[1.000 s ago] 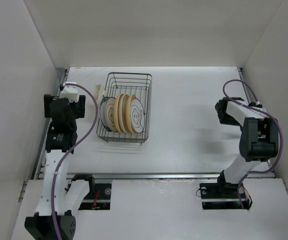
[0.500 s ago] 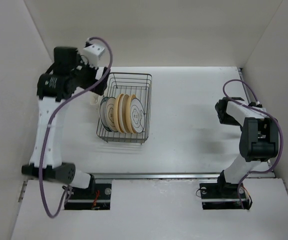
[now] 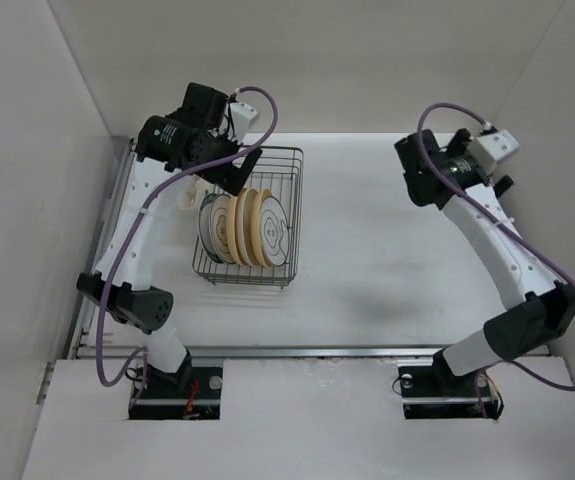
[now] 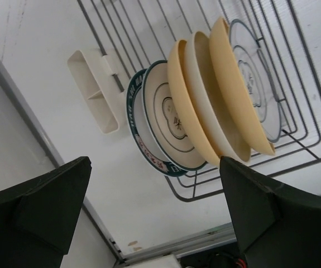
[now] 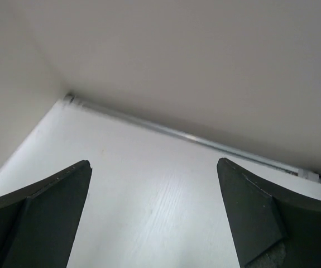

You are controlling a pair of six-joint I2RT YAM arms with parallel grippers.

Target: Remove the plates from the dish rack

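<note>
Both arms swung up and inward: left gripper now above rack's far-left corner, right gripper raised over table
Both wide open, empty. Plates stand on edge in rack slots, none unloaded; left looks lined up for an end plate. Left wrist shows a dark-rimmed white plate at one row end, plus clip; right wrist only table, wall
</note>
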